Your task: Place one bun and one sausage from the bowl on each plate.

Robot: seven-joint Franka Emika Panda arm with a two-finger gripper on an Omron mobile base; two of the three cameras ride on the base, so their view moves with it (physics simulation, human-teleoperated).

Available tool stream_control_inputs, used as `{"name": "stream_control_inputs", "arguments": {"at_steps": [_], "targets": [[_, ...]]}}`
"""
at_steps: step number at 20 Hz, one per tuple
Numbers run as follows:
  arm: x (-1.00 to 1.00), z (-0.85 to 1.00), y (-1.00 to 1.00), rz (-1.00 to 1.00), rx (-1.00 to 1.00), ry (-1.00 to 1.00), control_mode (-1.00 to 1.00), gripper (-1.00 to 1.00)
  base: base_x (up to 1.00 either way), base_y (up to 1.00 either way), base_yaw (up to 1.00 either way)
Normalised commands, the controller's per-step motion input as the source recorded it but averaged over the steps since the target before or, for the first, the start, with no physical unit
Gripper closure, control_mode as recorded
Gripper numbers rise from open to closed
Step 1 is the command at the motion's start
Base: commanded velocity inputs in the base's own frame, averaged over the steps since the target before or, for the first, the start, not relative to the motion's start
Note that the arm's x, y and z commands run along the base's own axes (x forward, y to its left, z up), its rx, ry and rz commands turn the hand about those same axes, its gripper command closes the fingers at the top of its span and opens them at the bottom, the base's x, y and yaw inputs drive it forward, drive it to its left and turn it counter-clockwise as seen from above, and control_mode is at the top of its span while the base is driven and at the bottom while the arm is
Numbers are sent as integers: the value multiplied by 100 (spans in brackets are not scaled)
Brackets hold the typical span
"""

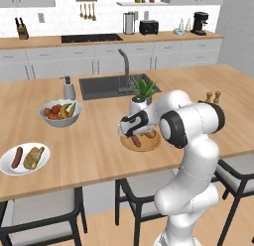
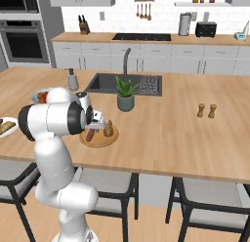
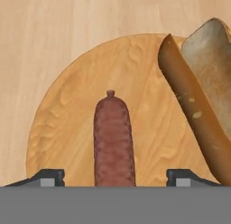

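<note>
1. Far left on your bench (image 1: 99, 155), near edge: the white plate (image 1: 6, 166) already carries a sausage (image 1: 17, 157) and a bun (image 1: 33, 157) side by side, sausage on the left.
2. Just right of it and farther back sits a pale-blue fruit bowl (image 1: 60, 122) with mixed fruit; a soap dispenser (image 1: 68, 89) stands behind it beside the sink (image 1: 99, 86).
3. The dark task bowl: you can't pick it out in these frames.
4. Middle of the bench: the tan wooden plate (image 3: 67, 110) lies flat, near the front edge, just in front of a potted plant (image 1: 143, 91).
5. On that wooden plate a second sausage (image 3: 114, 139) lies on the wood, and a second bun (image 3: 198, 96) rests on the plate's right side in the hand view, apart from the sausage.
6. Your end effector (image 3: 115, 177) hangs right over the wooden plate, jaws wide, one fingertip (image 3: 48, 177) on each side of the sausage with a gap both sides; nothing gripped.
7. Right part of the bench: two small wooden shakers (image 2: 206, 110) stand together, well apart from the plate.
</note>
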Motion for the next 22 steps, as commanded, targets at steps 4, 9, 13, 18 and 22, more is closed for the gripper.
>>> {"name": "stream_control_inputs", "arguments": {"at_steps": [4,9,13,18,22], "targets": [[-80,24,-23,-5,0,-6,-100,-100,0,0,0],[-100,64,0,-5,0,-9,-100,-100,0,0,0],[-99,96,0,-7,2,-2,-100,-100,0,0,0],[-99,82,-5,-1,3,0,-100,-100,0,0,0],[-97,84,-21,0,3,0,-100,-100,0,0,0]]}}
